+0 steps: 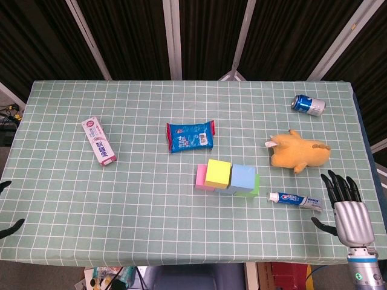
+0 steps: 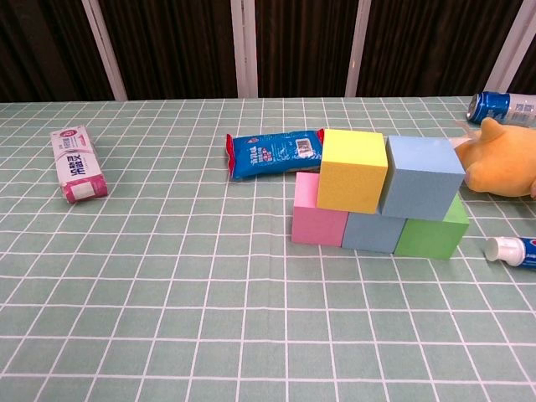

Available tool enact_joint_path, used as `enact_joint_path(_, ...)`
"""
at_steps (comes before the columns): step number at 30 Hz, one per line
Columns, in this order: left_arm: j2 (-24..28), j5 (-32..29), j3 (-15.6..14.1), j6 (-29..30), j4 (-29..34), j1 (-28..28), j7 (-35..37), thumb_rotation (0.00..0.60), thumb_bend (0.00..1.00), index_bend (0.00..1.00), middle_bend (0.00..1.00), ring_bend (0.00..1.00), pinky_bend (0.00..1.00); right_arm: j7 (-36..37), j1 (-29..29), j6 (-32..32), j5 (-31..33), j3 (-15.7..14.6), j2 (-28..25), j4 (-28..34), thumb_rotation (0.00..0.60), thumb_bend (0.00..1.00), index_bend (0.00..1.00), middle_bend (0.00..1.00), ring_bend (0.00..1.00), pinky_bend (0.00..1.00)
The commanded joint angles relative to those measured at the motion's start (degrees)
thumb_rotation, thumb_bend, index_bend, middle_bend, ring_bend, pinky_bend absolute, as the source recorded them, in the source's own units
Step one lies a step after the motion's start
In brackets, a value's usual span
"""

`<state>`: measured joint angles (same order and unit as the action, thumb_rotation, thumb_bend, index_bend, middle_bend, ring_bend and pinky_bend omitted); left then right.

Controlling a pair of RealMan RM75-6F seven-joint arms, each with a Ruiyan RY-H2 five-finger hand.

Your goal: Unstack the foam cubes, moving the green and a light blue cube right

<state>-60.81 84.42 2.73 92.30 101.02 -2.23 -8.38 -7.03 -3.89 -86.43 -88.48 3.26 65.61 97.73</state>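
Five foam cubes form a two-layer stack mid-table. The bottom row holds a pink cube, a light blue cube and a green cube at the right end. On top sit a yellow cube and a second light blue cube. In the head view the green cube peeks out beside the upper light blue cube. My right hand hovers open at the table's front right corner, fingers spread, well right of the stack. Only dark fingertips of my left hand show at the left edge, apart and holding nothing.
A toothpaste tube lies between the stack and my right hand. Behind it are a yellow plush toy and a blue can. A blue snack packet lies behind the stack, and a pink-white box at the left.
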Motion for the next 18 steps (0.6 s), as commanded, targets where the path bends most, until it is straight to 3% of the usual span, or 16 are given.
enact_joint_path(1, 0.0, 0.2, -0.2, 0.0, 0.1, -0.1, 0.0, 0.6, 0.1, 0.19, 0.0, 0.0, 0.0, 2.8, -0.1, 0.7, -0.1, -0.3, -0.5, 0.8, 0.6, 0.11, 0.0, 0.01, 0.07, 0.0)
enact_joint_path(13, -0.3, 0.8, -0.7, -0.1, 0.7, -0.2, -0.8, 0.6, 0.1, 0.19, 0.0, 0.0, 0.0, 7.7, -0.5, 1.8, 1.6, 0.1, 0.3, 1.2, 0.6, 0.11, 0.0, 0.01, 0.07, 0.0)
enact_joint_path(18, -0.4, 0.5, -0.9, -0.9, 0.9, 0.1, -1.9, 0.6, 0.1, 0.19, 0.0, 0.0, 0.0, 9.7, -2.3, 6.0, 4.2, 0.6, 2.5, 2.5, 0.6, 0.11, 0.01, 0.01, 0.06, 0.0)
